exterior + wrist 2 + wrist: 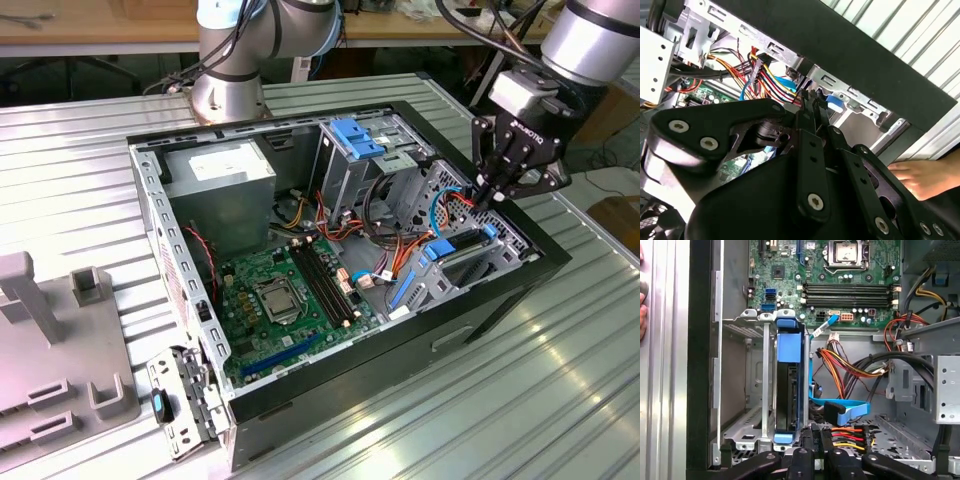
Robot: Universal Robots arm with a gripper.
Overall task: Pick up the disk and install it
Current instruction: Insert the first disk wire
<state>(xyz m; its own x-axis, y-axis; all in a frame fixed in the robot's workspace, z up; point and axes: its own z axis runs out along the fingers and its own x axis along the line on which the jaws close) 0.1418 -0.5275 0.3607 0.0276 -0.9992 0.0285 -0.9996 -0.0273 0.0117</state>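
Hanging near the caged disk, gripper.

Exterior view high, angled down on open computer case, both wrist views close inside it.

Bright even overhead light, glare on the ribbed table, soft shadows.

Arm reaching down, gripper closed

In the exterior view, 1 silver arm comes in from the exterior view's right, its black gripper pointing down. In both wrist views the fingertips sit nearly together. A person's hand appears in the second wrist view.
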